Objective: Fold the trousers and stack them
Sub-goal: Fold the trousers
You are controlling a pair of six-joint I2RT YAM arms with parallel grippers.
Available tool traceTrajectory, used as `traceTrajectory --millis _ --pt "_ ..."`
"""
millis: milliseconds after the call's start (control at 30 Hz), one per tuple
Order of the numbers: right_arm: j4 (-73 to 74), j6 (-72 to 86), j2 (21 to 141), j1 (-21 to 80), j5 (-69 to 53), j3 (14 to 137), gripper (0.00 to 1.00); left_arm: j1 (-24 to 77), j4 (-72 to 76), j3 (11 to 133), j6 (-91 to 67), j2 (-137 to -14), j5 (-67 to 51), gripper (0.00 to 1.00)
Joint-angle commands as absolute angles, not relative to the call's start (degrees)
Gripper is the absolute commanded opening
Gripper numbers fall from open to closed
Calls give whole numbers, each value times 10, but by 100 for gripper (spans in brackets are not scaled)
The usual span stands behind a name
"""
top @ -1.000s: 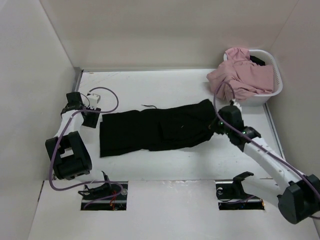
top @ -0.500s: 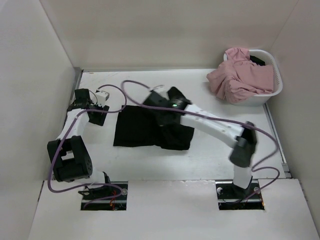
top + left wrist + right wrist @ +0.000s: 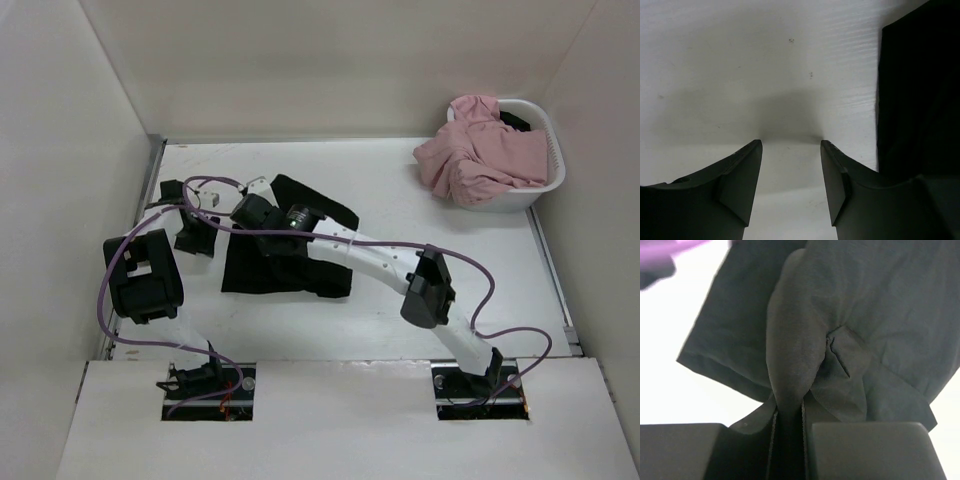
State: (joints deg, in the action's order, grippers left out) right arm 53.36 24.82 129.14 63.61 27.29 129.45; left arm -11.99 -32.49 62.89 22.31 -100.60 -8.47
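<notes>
The black trousers (image 3: pixel 290 272) lie folded over themselves left of the table's middle. My right arm reaches across them, and its gripper (image 3: pixel 247 213) hangs over their left part. In the right wrist view this gripper (image 3: pixel 789 415) is shut on a pinched ridge of the trousers (image 3: pixel 875 310), which spread below onto the white table. My left gripper (image 3: pixel 192 238) sits just left of the cloth. In the left wrist view it (image 3: pixel 790 165) stands open over bare table, with the trousers' edge (image 3: pixel 920 100) at the right.
A white basket (image 3: pixel 548 188) holding a pink garment (image 3: pixel 480 155) stands at the back right corner. Purple cables (image 3: pixel 470 300) loop off both arms over the table. White walls close in the left, back and right sides.
My right gripper has carried the trousers' right end leftwards over the rest, so the long strip is now a short folded pile. The left gripper stayed by the left edge.
</notes>
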Motion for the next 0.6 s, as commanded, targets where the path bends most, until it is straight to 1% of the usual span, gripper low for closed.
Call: traceTrajectory --millis 0,33,67,100,133,167,233,300,367,433,500,567 --pt "379 244 1308 658 253 1303 19 -124 -321 654 198 -998 -111 48" --pt "366 257 1315 660 257 1306 27 -124 -321 654 197 -999 -112 48" --pt "350 276 1321 660 257 1306 45 -124 -321 654 197 -1000 -112 48" --pt "337 288 1328 660 251 1307 60 -123 -321 654 197 -1000 -112 48" --pt "327 294 1332 661 231 1307 91 -123 -321 654 197 -1000 -112 48" --pt "320 294 1332 660 203 1307 100 -123 -321 655 197 -999 -112 49" --pt "301 287 1304 659 148 1290 100 -129 -321 660 197 -994 -112 49" --pt "242 265 1227 662 142 1219 100 -143 -321 671 200 -982 -112 50" --pt "156 264 1112 673 169 1087 100 -159 -324 688 202 -964 -112 50" --pt "99 308 1003 673 225 944 100 -170 -329 708 200 -944 -119 51" --pt "110 388 933 652 255 841 100 -169 -342 720 195 -923 -127 51" --pt "136 488 878 608 237 736 100 -158 -365 722 193 -896 -141 51"
